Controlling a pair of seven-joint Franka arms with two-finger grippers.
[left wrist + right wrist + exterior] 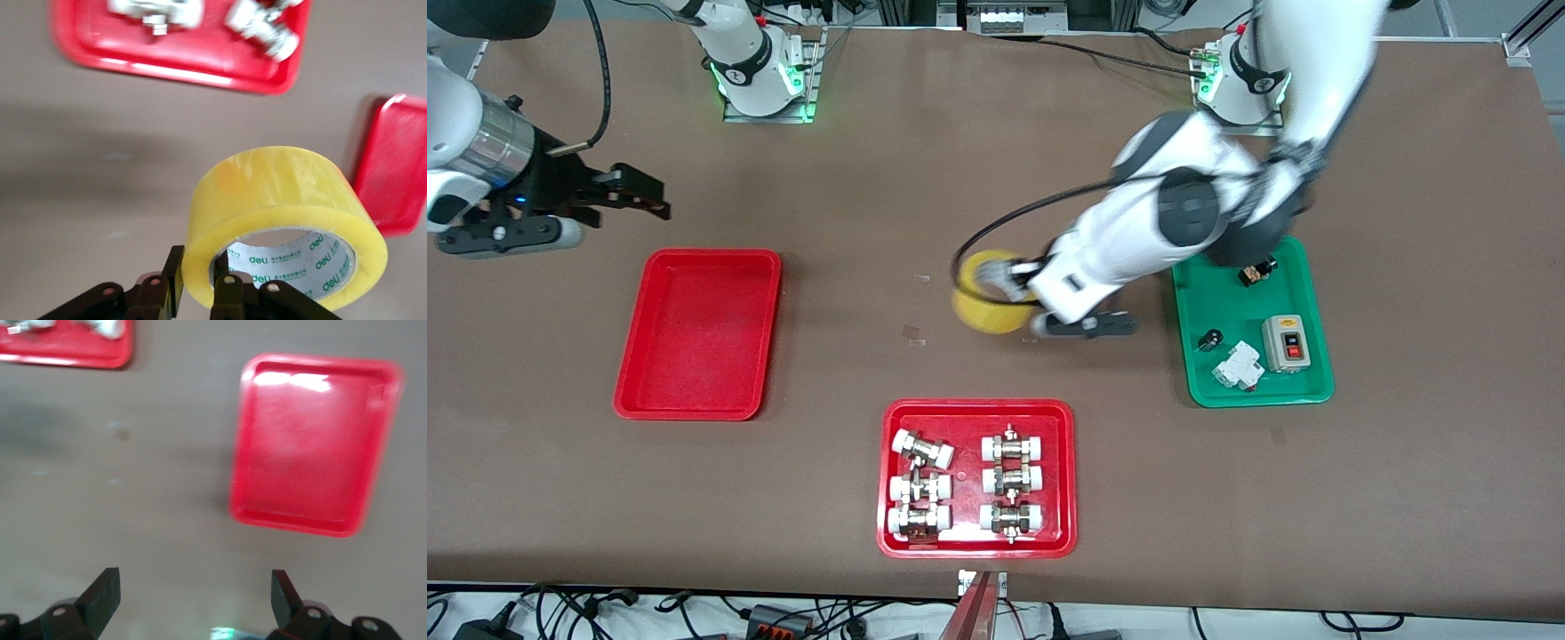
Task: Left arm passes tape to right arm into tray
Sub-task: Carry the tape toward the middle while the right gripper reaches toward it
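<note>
Yellow translucent tape (283,220), white printed core, is clamped in my left gripper (200,290): one black finger inside the core, one outside, pinching the roll's wall. The roll is up off the brown table (1405,498), over the middle stretch between the green tray (1312,389) and the plain red tray (631,373), tilted with its open face toward the front camera.

My right gripper (645,197) hangs spread wide and empty over the table at the right arm's end, above bare tabletop next to the red tray, moving.

Step in hand, as I judge it: carry toward handover. To do it well, keep the pinch firm, since the film is smooth and glossy and could slide on the pads. Present the roll with free wall facing the right gripper so its fingers can take a part I am not covering. Release only once the other grip is set.

The red tray is glossy plastic, rounded corners, raised rim, empty. The fittings tray (889,480) holds white-capped metal parts; keep clear of it.
</note>
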